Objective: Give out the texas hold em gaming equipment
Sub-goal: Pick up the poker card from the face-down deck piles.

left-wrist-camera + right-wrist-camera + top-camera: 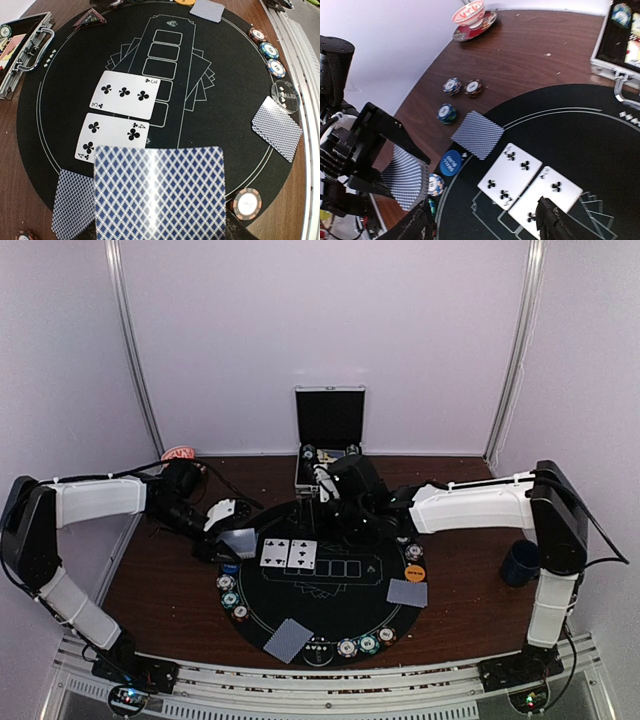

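Blue-backed card [160, 195] fills the near edge of the left wrist view, clamped in the left fingers [395, 132] over the black mat's [65, 100] rim. Right fingers [555, 222] stand apart, empty, above the four of clubs [512, 175] and three of clubs [545, 197], face up side by side on the mat. Chips [247, 203] ring its edge on the worktop [520, 50].

Soft, even light — pale lilac walls [320, 320] wash out. White glare streaks the nearest blue-diamond-backed playing card [160, 195]; wrist views bow at edges.

White-shelled left arm [98, 498] and right arm [470, 505], black joints [28, 530], black fingers [559, 226].
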Controlling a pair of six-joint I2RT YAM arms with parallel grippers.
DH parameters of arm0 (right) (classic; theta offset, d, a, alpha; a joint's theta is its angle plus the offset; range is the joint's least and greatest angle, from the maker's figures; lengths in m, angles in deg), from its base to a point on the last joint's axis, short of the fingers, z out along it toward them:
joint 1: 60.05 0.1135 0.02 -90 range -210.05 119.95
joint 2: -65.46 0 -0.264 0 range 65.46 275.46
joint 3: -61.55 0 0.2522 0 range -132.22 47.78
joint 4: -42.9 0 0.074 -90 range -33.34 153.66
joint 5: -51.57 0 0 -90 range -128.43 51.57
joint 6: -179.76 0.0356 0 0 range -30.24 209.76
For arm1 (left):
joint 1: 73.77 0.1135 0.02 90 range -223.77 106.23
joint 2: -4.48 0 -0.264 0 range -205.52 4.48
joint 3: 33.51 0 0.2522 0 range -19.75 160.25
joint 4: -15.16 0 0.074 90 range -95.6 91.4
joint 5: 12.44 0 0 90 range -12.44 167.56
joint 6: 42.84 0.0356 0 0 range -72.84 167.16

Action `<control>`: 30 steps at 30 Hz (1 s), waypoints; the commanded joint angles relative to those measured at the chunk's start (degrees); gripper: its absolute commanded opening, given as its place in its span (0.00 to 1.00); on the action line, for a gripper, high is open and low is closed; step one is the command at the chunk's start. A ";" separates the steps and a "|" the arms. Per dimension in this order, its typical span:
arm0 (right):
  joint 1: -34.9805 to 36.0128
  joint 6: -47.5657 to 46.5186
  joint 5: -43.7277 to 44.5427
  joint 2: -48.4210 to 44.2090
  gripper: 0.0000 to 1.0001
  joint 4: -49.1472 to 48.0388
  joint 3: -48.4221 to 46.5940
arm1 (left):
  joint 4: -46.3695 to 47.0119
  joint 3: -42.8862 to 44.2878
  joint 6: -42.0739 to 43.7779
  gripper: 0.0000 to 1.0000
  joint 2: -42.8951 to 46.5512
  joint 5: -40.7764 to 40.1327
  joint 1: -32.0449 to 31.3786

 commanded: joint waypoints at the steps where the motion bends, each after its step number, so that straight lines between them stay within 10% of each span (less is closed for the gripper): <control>1: 1.07 8.84 -15.00 6.69 0.72 -7.79 -4.77 | 1.06 0.76 1.51 0.60 1.26 0.08 1.05; 23: 1.17 16.70 -20.98 22.17 0.72 -12.40 -17.16 | -0.15 0.66 3.03 0.59 1.16 1.26 1.31; 30: 0.99 14.22 -16.58 22.54 0.57 -6.72 -17.47 | -0.16 0.67 3.04 0.59 1.10 1.61 1.31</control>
